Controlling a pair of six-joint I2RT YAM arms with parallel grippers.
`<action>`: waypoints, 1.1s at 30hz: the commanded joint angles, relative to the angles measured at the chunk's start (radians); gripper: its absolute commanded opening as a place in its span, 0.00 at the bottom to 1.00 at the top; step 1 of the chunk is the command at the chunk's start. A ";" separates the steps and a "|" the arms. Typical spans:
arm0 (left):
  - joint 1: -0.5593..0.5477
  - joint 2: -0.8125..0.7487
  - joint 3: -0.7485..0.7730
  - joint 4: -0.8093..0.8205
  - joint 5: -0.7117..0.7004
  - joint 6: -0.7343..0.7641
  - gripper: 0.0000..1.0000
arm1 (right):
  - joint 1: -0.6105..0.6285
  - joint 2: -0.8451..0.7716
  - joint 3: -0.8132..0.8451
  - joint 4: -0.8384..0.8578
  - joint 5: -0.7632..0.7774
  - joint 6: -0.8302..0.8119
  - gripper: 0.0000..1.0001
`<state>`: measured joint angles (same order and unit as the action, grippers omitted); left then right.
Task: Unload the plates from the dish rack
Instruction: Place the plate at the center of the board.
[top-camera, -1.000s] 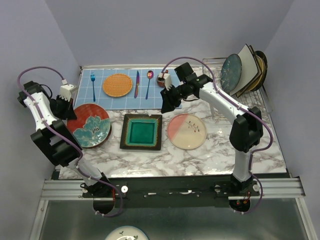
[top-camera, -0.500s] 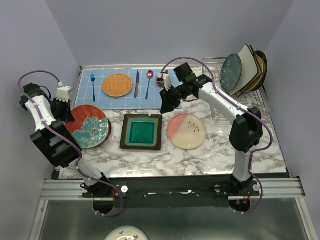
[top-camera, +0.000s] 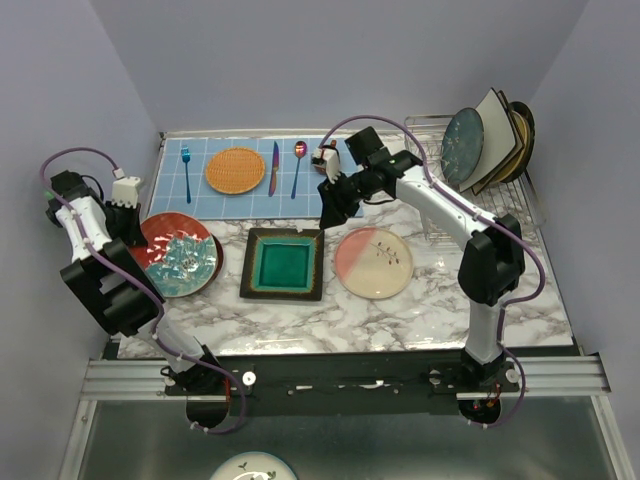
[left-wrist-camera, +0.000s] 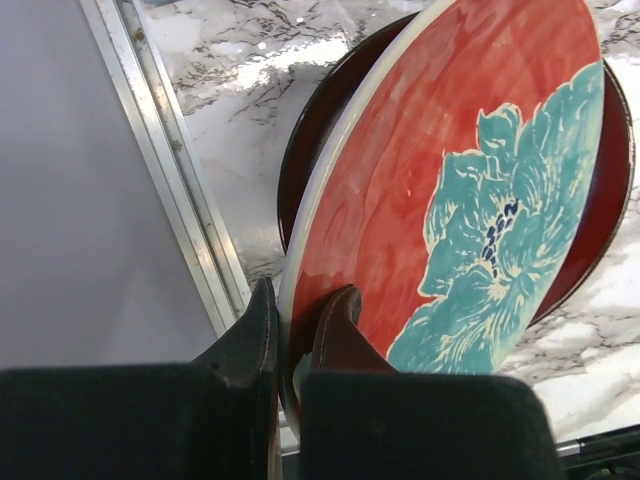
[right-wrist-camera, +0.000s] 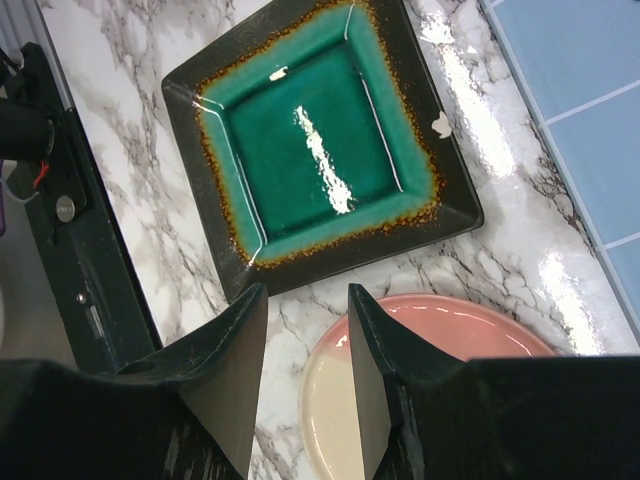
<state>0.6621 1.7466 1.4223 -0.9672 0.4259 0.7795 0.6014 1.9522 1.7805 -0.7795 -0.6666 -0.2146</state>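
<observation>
Since a moment ago, my left gripper (top-camera: 128, 213) has pulled toward the left edge, and the red flowered plate (top-camera: 180, 258) tilted with it. More plates (top-camera: 463, 145) wait in the dish rack (top-camera: 525, 195), far right corner.

Left wrist: I pinch the flowered rim, over a dark plate (left-wrist-camera: 310, 120).

Right wrist: my right gripper (right-wrist-camera: 305, 300) hangs spread, holding nothing, above the teal square plate (right-wrist-camera: 315, 140).

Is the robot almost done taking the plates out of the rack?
Maybe halfway. Out on the table: the teal square plate, the pink-and-cream plate and a dark red plate. The left claw grips the flowered plate over it. The right claw is open. Several plates wait in the dish rack.
</observation>
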 joint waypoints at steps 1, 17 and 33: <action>-0.036 0.162 -0.192 0.376 -0.670 0.352 0.00 | 0.014 0.007 0.017 -0.007 0.007 -0.016 0.46; -0.048 0.280 -0.201 0.582 -0.840 0.445 0.00 | 0.026 0.019 0.026 -0.017 0.033 -0.020 0.46; -0.050 0.234 -0.221 0.575 -0.760 0.411 0.00 | 0.029 0.045 0.008 -0.007 0.038 -0.025 0.46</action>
<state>0.5735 2.0155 1.2114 -0.3985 -0.2100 1.1412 0.6220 1.9671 1.7939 -0.7864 -0.6388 -0.2264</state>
